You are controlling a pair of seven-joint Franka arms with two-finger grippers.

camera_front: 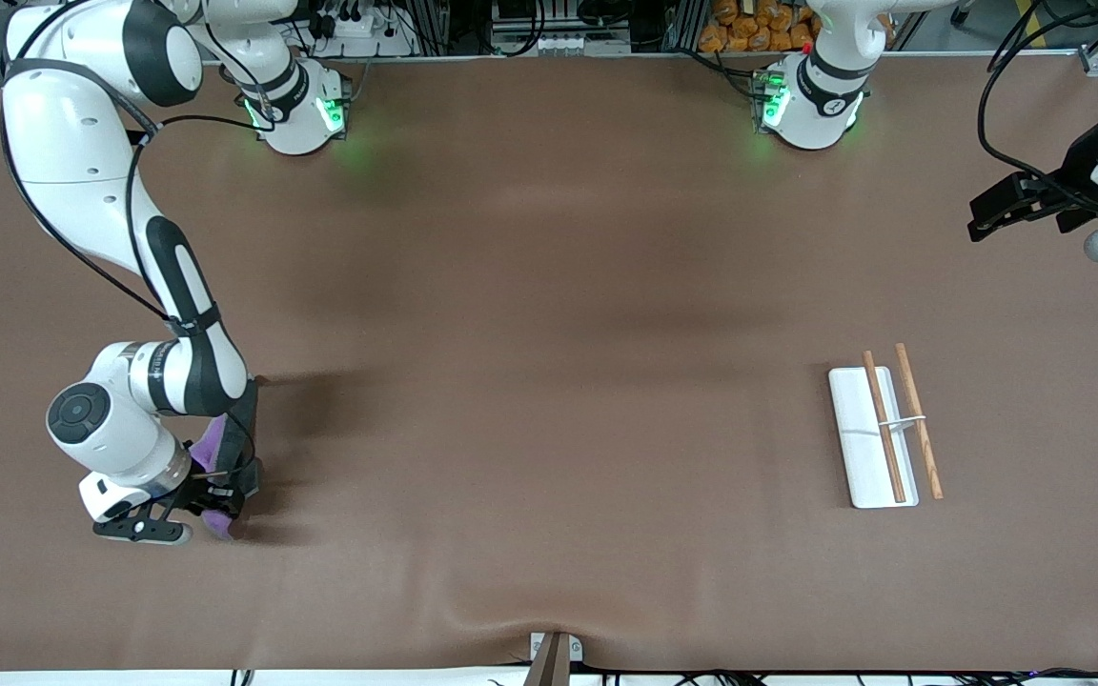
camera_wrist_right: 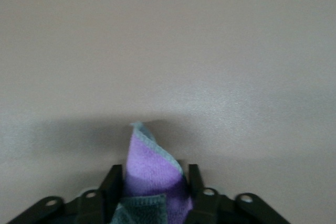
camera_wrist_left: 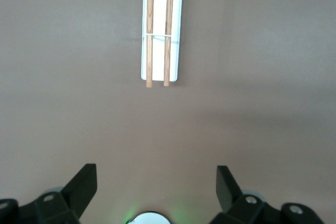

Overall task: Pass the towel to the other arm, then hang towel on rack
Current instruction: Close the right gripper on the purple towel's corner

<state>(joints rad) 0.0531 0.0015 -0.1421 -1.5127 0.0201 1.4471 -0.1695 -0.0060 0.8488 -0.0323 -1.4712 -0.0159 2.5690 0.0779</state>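
the right end effector pinches the towel on the worktop for pickup; next comes lifting it toward the open, waiting left end effector

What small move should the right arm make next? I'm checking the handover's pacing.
Probably finish closing, then lift. The right gripper is down at the brown table, its fingers flanking the bunched purple-and-grey towel. The left gripper waits open, high up, off to one side of the white rack with two wooden rods.
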